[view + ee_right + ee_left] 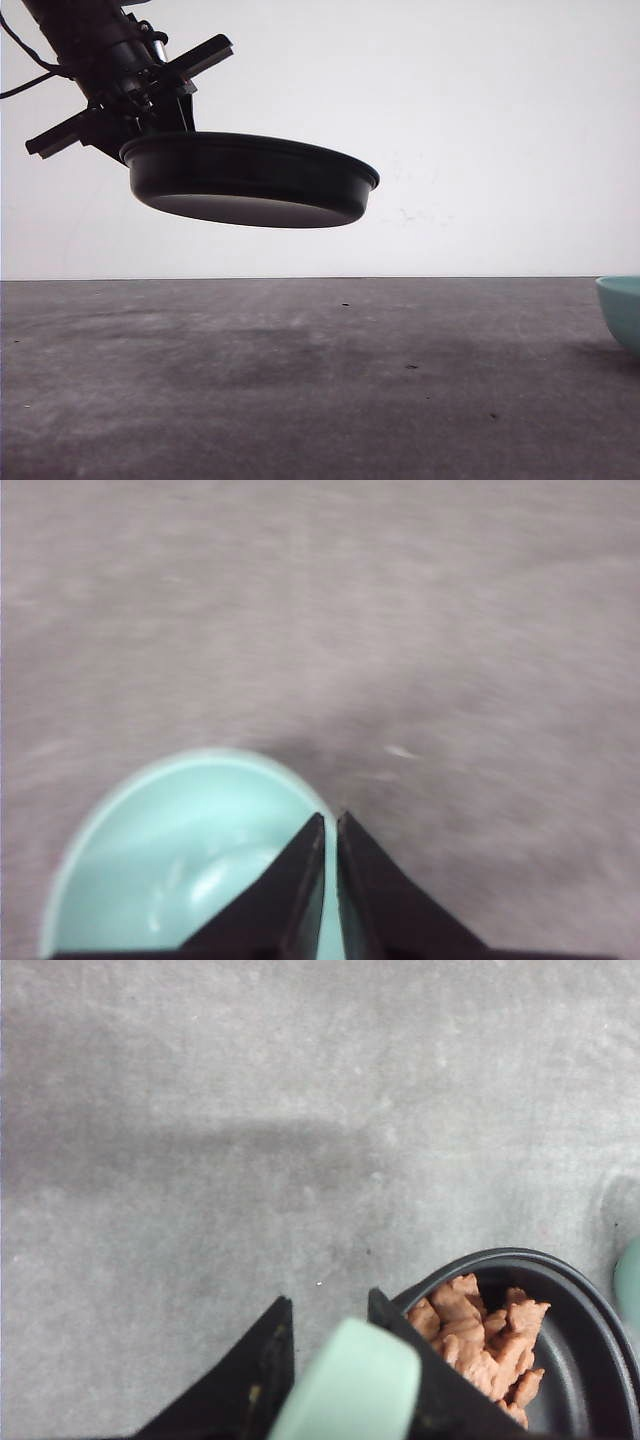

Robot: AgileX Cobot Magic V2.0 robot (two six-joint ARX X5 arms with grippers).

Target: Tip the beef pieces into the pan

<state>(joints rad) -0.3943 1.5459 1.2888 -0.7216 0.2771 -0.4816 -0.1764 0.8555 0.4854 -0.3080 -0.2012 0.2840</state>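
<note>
L gripper point(345, 1380) clamps the pan point(250, 180) by its handle, aloft and near level, beef pieces point(480, 1345) inside; R gripper point(330, 880) pinches the bowl point(170, 850) rim, off to the right.

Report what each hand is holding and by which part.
Left hand holds the pan by its mint-green handle, beef pieces inside. Right hand grips the teal bowl by its rim.
</note>
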